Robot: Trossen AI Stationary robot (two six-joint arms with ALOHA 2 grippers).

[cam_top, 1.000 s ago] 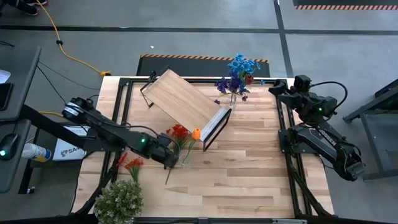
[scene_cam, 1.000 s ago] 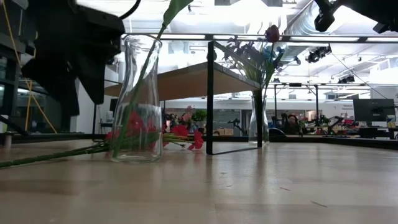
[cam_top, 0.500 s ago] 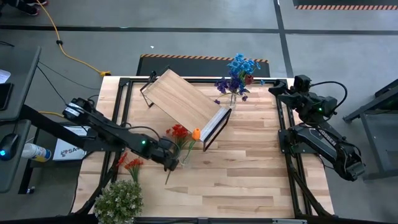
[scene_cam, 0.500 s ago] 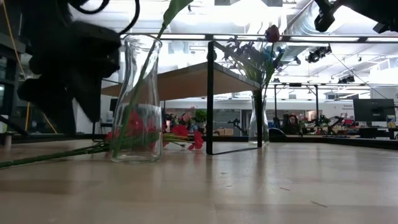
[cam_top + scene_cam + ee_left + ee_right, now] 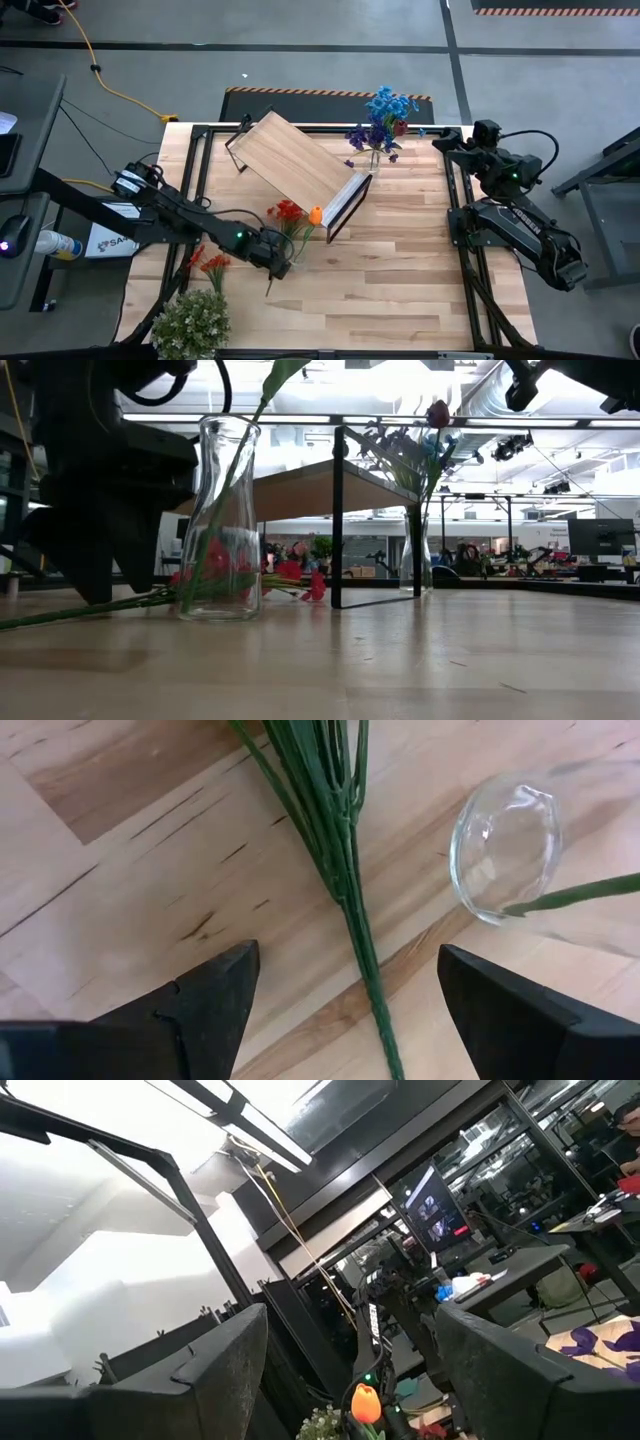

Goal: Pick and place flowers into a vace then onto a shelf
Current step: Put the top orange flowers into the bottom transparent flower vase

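A bunch of flowers lies flat on the table, its red blooms toward the shelf and its green stems running to the near side. My left gripper is open and points steeply down, low over the table. One finger stands on each side of the stems without touching them. Right beside it stands a clear glass vase with one green stalk leaning out of its mouth. My right gripper is open, raised at the far right.
A second vase with blue and purple blooms stands at the far edge beside the shelf. Loose red-orange flowers and a bushy pale-green clump lie at the near left. Bare planks stretch to the near right.
My left gripper has sunk toward the table and tipped more steeply downward, coming down astride the lying green stems next to the clear vase. Its fingers have stayed open. The flowers and both vases have not moved.
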